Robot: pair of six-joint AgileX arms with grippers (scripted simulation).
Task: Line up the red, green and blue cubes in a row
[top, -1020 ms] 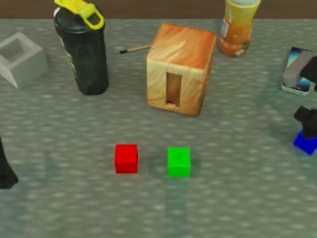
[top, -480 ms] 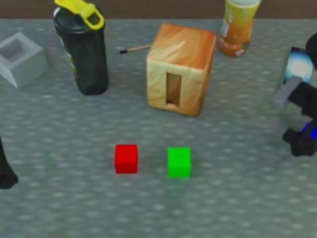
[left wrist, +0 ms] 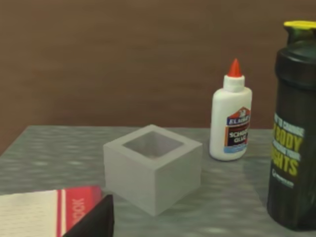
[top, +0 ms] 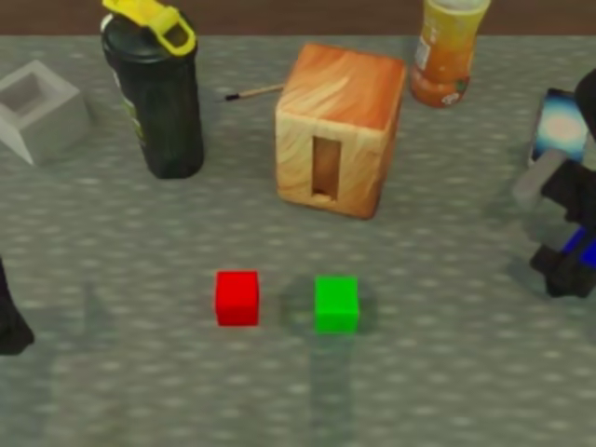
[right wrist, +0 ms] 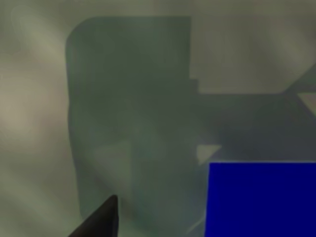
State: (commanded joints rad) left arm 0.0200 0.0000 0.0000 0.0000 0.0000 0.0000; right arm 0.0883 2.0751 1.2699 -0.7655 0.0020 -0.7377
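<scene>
— How far along?

— Two of three placed: small matte red cube and matching green cube side by side, apart, mid-table in front of the large slotted wooden box.

— And the deep blue cube?

— At the table's far right edge, by the open right gripper (not yet gripped, judging by the wrist view). Left to do: carry over, set beside green.

— Left gripper?

— Parked at the left edge; fingers impossible to tell.
</scene>
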